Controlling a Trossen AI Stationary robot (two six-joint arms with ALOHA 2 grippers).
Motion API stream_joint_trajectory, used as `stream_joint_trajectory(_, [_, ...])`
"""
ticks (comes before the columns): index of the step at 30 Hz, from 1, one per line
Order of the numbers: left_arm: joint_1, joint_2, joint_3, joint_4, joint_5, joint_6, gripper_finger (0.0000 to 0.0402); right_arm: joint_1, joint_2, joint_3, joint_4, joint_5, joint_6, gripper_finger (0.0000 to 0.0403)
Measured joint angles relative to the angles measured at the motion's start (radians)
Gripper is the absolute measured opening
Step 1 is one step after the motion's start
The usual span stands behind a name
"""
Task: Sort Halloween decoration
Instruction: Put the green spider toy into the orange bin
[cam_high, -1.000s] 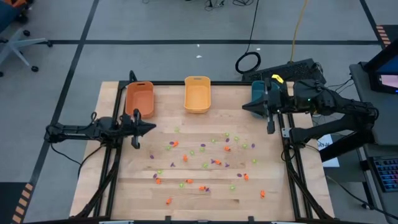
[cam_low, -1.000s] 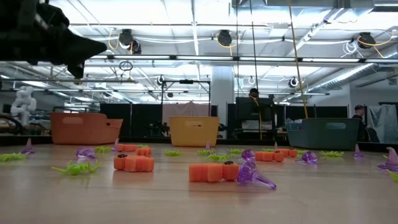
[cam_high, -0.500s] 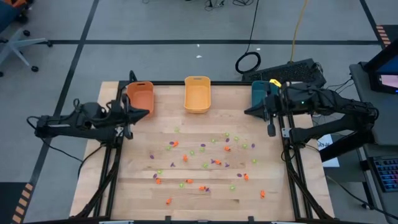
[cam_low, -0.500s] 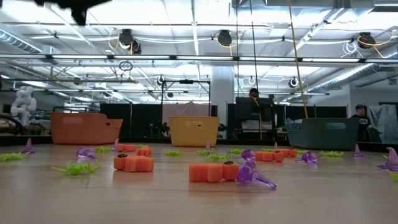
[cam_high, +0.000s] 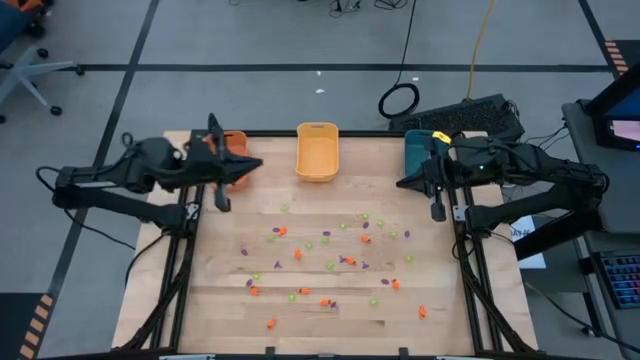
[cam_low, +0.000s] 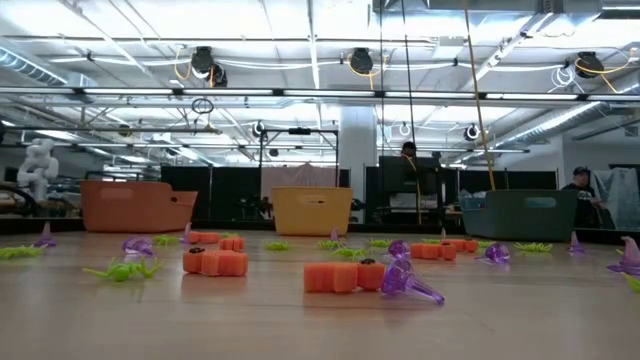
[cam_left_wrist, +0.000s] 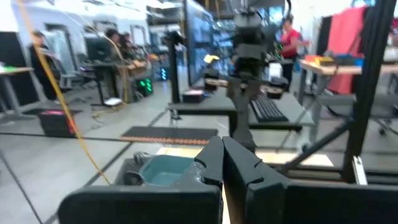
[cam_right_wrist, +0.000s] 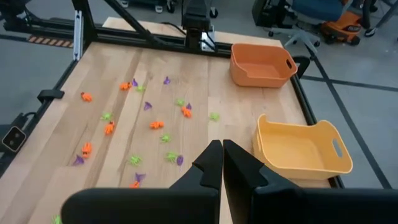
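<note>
Both of our grippers are pressed shut and carry nothing. Our left gripper (cam_high: 250, 166) hangs above the orange oblong plastic bin (cam_high: 232, 146) at the far left corner of the pale wooden table (cam_high: 200, 300), its closed tips pointing toward the table's middle. Our right gripper (cam_high: 405, 183) hovers at the opposite edge, just in front of the teal oblong plastic bin (cam_high: 414, 148), tips also aimed inward.

From either gripper, the Halloween decoration (cam_high: 345, 261) lies inward and toward the near edge: dozens of tiny orange, light green and purple plastic trinkets scattered in a loose band across the table's middle, all well below and apart from both sets of fingers. We judge the right gripper slightly nearer the thickest part, the little cluster around the centre-right; the left gripper is nearer the few pieces at the band's left end. The pieces are too small for us to read a long axis from above; at table height the orange ones look blocky and the purple ones cone-like.

Between the two grippers, at the far edge, sits the yellow oblong plastic bin (cam_high: 317, 152). The right wrist view shows the orange and yellow bins empty; the teal bin's interior we cannot see properly. Sorting appears not yet started.
</note>
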Motion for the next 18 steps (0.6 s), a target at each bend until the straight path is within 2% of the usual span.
stream_joint_trajectory(8, [0.000,0.212,0.142,-0.018,0.046,-0.001,0.0000,0.000,0.000,0.000,-0.114,-0.005,0.054,0.0000])
stream_joint_trajectory(18, [-0.009,0.373,0.183,-0.016,0.049,-0.027,0.0000,0.000,0.000,0.000,-0.224,-0.005,0.208,0.0000])
